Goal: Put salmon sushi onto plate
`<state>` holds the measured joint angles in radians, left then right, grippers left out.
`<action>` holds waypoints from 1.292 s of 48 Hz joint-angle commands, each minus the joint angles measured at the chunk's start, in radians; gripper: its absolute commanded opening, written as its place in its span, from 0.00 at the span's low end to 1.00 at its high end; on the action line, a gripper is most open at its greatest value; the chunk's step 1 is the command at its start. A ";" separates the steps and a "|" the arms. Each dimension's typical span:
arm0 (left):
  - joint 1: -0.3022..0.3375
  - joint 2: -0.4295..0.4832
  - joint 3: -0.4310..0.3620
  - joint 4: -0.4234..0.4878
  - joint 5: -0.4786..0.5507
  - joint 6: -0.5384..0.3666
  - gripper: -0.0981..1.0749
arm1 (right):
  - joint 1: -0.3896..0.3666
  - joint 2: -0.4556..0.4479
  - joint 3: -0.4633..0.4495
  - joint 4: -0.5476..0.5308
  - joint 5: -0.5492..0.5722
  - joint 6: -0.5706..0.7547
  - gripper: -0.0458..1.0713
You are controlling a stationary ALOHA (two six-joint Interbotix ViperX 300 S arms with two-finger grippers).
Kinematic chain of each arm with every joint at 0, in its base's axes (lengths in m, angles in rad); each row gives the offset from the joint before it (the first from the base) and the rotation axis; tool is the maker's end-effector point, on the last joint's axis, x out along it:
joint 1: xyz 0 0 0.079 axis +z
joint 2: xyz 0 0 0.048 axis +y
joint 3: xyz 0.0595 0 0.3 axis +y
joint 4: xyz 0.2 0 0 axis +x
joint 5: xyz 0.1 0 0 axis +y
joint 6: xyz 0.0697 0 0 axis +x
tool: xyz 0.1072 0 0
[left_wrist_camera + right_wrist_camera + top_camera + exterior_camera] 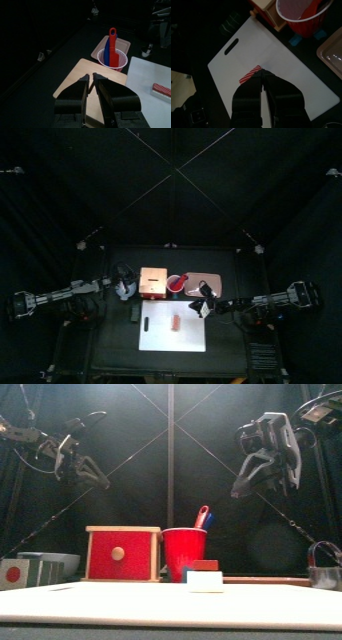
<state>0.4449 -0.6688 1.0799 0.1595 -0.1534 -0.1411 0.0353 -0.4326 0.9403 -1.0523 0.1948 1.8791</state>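
Orange-pink salmon sushi [250, 74] lying on the white sheet [284, 60], not yet lifted, with right gripper [260, 75] nearly closed just above its end for a pinch, plate [202, 283] beside red cup [175, 282], left gripper [89, 77] half open over tan box [90, 70].

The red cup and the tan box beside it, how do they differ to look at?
The red cup is round and open at the top, while the tan box has a flat, closed top. The cup holds red and blue utensils that stick out above its rim; nothing rests on the box. In the front view the cup is plain red, while the box shows a red front face with a round knob. Both stand upright, side by side.
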 commanded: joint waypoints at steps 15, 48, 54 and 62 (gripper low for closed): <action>-0.003 0.002 -0.008 0.021 -0.055 0.000 0.59 | 0.000 0.098 -0.066 0.238 -0.002 -0.012 0.28; -0.071 0.002 0.021 0.094 -0.109 -0.002 0.59 | 0.127 0.497 -0.430 0.761 0.265 -0.006 0.88; -0.086 0.000 0.023 0.091 -0.118 -0.003 0.59 | 0.140 0.560 -0.525 0.779 0.347 0.006 0.87; -0.107 0.002 0.026 0.092 -0.132 -0.002 0.59 | 0.135 0.627 -0.607 0.801 0.472 0.005 0.87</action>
<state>0.3497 -0.6688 1.1152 0.2500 -0.2700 -0.1442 0.1749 0.1979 0.3820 -0.2562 0.6167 1.8822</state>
